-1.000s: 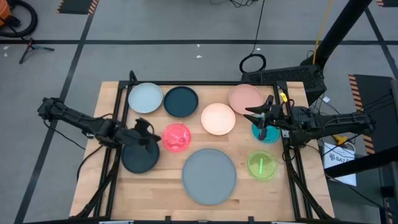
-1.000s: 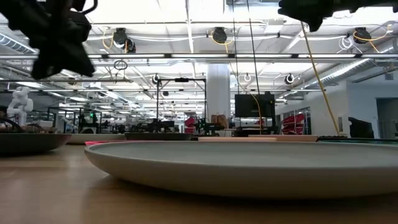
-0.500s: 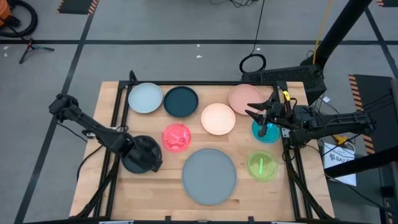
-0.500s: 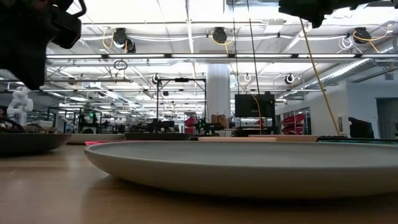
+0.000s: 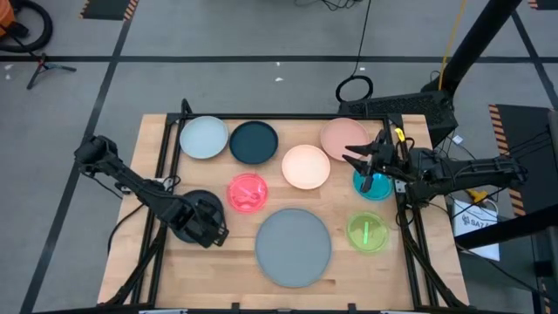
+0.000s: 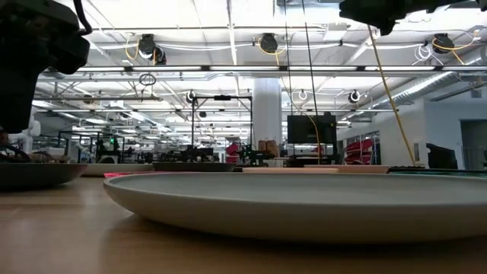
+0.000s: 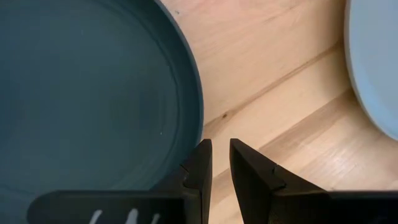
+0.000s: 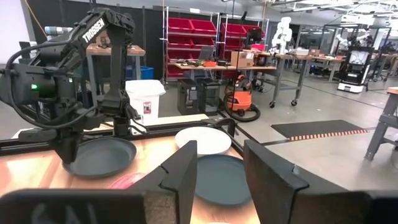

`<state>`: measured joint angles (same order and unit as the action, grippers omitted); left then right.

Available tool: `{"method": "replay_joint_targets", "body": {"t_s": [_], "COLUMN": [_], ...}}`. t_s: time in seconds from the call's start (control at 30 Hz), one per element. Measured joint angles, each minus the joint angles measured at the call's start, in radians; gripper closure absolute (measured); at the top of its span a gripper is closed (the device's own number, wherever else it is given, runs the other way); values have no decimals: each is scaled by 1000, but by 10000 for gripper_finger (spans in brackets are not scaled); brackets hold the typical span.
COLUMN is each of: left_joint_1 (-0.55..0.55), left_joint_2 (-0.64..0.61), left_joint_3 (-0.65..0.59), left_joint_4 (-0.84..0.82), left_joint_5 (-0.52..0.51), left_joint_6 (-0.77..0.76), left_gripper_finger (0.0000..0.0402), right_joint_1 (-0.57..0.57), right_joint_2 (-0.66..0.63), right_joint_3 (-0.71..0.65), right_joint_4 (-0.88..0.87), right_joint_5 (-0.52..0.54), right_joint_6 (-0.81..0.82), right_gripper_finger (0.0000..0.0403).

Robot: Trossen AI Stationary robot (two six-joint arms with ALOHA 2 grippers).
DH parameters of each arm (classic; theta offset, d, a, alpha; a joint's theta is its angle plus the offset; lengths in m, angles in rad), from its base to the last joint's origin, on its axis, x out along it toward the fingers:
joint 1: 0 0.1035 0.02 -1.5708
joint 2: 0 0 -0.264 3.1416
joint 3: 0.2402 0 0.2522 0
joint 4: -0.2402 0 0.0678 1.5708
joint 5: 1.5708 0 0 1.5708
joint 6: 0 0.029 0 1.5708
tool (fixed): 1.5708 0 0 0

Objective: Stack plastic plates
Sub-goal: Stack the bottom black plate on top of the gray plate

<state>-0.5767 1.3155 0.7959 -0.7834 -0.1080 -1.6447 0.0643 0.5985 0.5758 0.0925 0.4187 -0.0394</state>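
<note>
Nine plates lie flat and apart on the table: pale blue (image 5: 203,138), dark teal (image 5: 254,142), cream (image 5: 306,167), pink (image 5: 340,135), translucent magenta (image 5: 248,193), black (image 5: 190,206), large grey (image 5: 294,246), green (image 5: 367,233) and teal (image 5: 381,190). My left gripper (image 5: 214,233) hangs over the black plate's (image 7: 87,99) rim on the side toward the grey plate (image 7: 376,62). It (image 7: 221,155) points down, fingers a narrow gap apart over bare wood. My right gripper (image 5: 368,167) hovers open (image 8: 219,162) above the teal plate.
A black frame (image 5: 261,117) runs along the table's far edge and down both sides. Bare wood (image 5: 227,270) shows along the near edge, left of the grey plate. In the low view the grey plate (image 6: 304,205) fills the foreground.
My left gripper has swung toward the table's near edge, from beside the magenta plate to over the black plate's near-right rim, and has come lower. The plates and my right gripper have stayed put.
</note>
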Motion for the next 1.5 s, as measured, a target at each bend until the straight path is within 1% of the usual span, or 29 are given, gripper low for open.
{"method": "replay_joint_targets", "body": {"t_s": [0.17, 0.33, 0.4, 0.47, 0.5, 0.67, 0.77, 0.97, 1.07, 1.13, 1.2, 1.37, 1.5], "left_joint_1": [4, 22, 26, 28, 28, 28, 27, 27, 27, 27, 28, 27, 26], "left_joint_2": [0, 0, 0, 0, 0, 0, 0, 0, 0, 7, 29, 129, 204], "left_joint_3": [0, 0, 0, 0, 0, 0, 0, 0, 0, 0, 0, 0, 0], "left_joint_4": [-7, -37, -32, -28, -29, -39, -36, -35, -34, -29, -26, -17, 43], "left_joint_5": [12, 12, 15, 21, 21, 18, 12, 0, -40, -82, -106, -110, -110], "left_joint_6": [25, 82, 91, 95, 92, 45, 45, 74, 79, 79, 86, 97, 99], "left_gripper_finger": [339, 340, 353, 383, 391, 394, 375, 297, 257, 238, 228, 225, 225], "right_joint_1": [0, 0, 0, 0, 0, 0, 0, 0, 0, 0, 0, 0, 0], "right_joint_2": [14, 19, 19, 19, 19, 19, 19, 19, 19, 19, 19, 19, 19], "right_joint_3": [0, 0, 0, 0, 0, 0, 0, 0, 0, 0, 0, 0, 0], "right_joint_4": [0, 0, 0, 0, 0, 0, 0, 0, 0, 0, 0, 0, 0], "right_joint_5": [0, 0, 0, 0, 0, 0, 0, -1, -1, -1, -1, -1, -1], "right_joint_6": [-2, -3, -2, 2, 2, 1, -1, 0, -1, -2, -4, -7, -7], "right_gripper_finger": [277, 277, 277, 277, 277, 277, 277, 277, 277, 277, 277, 277, 277]}}
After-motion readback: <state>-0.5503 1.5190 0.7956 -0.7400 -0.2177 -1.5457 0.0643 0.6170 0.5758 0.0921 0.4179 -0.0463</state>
